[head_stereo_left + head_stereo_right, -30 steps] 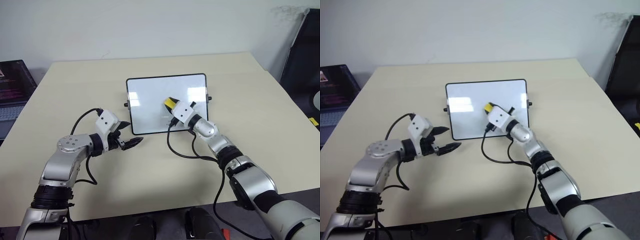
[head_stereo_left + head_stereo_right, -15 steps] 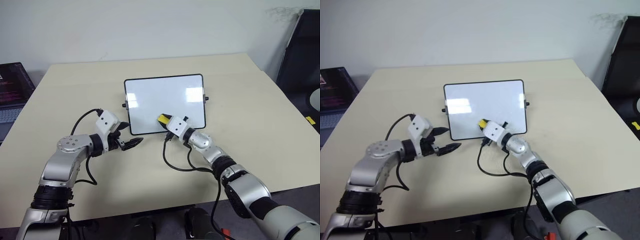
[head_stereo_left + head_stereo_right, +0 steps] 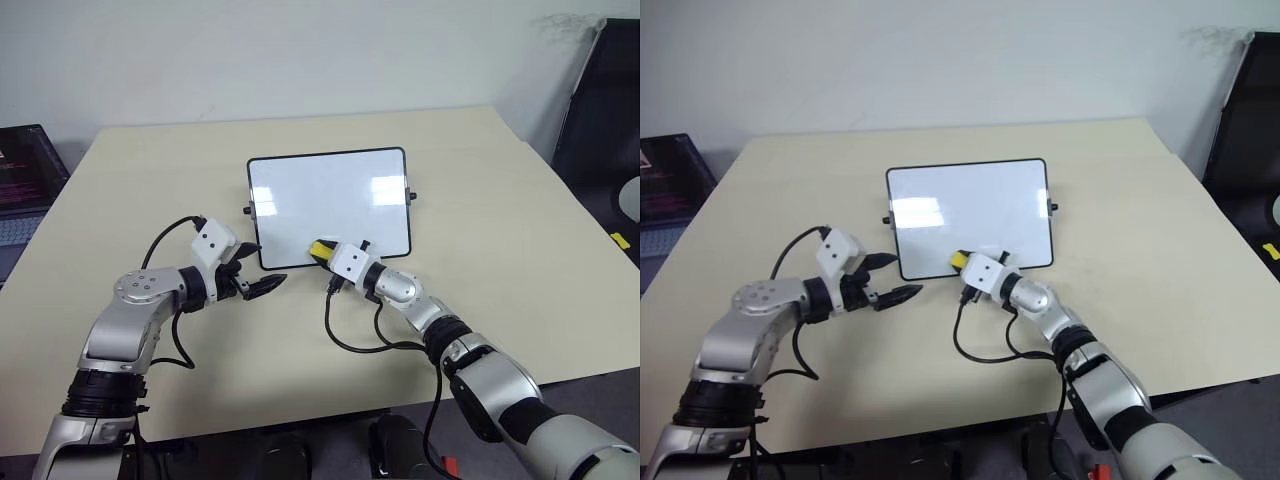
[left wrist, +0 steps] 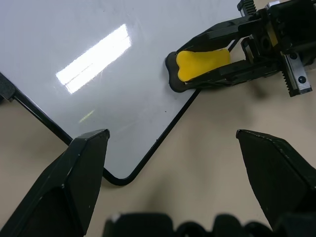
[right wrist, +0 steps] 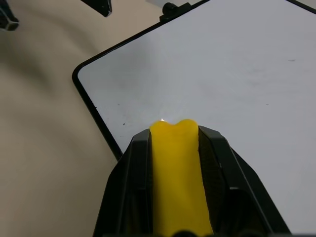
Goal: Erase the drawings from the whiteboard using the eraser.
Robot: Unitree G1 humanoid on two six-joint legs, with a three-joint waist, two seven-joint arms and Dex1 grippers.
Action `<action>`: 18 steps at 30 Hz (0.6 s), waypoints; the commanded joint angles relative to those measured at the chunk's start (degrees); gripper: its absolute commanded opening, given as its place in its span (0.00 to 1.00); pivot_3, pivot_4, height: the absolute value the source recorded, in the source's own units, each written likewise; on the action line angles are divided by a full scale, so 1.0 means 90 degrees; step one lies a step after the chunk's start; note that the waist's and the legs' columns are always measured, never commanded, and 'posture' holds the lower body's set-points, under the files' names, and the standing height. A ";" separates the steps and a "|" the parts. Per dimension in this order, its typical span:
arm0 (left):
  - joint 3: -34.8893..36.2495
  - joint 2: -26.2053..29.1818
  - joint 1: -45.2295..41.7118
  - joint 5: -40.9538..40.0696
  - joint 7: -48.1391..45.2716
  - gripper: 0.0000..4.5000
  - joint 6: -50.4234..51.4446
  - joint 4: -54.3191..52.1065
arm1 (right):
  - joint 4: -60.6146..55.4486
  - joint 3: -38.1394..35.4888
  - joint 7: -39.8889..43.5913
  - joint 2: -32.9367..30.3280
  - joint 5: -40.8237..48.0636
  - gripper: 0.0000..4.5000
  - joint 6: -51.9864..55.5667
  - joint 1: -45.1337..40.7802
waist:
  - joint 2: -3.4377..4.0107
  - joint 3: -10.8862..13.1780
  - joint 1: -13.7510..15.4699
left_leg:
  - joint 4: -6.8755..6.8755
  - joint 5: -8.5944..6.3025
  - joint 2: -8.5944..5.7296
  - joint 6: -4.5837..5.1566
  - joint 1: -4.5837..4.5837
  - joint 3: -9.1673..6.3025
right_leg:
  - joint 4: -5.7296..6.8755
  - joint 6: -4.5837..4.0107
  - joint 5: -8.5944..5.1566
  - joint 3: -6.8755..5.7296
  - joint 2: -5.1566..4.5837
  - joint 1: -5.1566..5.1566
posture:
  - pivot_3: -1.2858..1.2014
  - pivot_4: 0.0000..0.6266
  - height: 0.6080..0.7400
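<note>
With the left tool [image 3: 262, 283] spread wide and idle over the tabletop [image 3: 150, 180], the right tool [image 4: 197, 66] clenches the eraser [image 4: 202, 63] by its long sides on the whiteboard [image 3: 330, 200] near edge; it looks light, soft, slightly squashed.

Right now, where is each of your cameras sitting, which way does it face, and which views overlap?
Left eye view and right eye view: on the head, looking forward and down at the table and whiteboard; both arms show, left gripper open, right gripper shut on the eraser.
Left wrist view: on the left wrist, looking along its own spread fingers at the board's near corner and the eraser.
Right wrist view: on the right wrist, looking along the fingers clamping the eraser, over the board.
All views share the eraser at the board's near edge.
</note>
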 commanded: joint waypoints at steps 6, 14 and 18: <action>0.0098 0.0040 -0.0135 -0.0047 -0.0060 1.00 -0.0097 -0.0086 | -0.0772 -0.0432 -0.0852 -0.0158 0.0046 0.21 -0.0248 -0.0502 | 0.0000 0.0002 0.0020 | -0.0015 -0.0004 0.0025 -0.0006 -0.0009 0.0006 | -0.0014 -0.0002 0.0001 -0.0002 0.0002 -0.0010 | 0.52 0.24 1.00; 0.0074 0.0023 -0.0130 -0.0048 -0.0092 1.00 -0.0071 -0.0122 | 0.0565 -0.0333 -0.1950 -0.0170 -0.0462 0.21 0.0348 -0.0821 | 0.0000 0.0002 0.0012 | -0.0049 -0.0004 0.0029 -0.0006 -0.0009 0.0036 | -0.0035 -0.0005 0.0000 0.0004 0.0002 -0.0018 | 0.52 0.24 1.00; 0.0089 0.0033 -0.0129 -0.0046 -0.0100 1.00 -0.0061 -0.0126 | 0.0896 -0.0267 -0.1639 -0.0027 -0.0408 0.21 0.0366 -0.0614 | -0.0005 -0.0002 -0.0003 | -0.0052 -0.0004 0.0040 -0.0006 0.0005 0.0049 | -0.0029 -0.0005 0.0000 0.0014 0.0011 -0.0015 | 0.52 0.24 1.00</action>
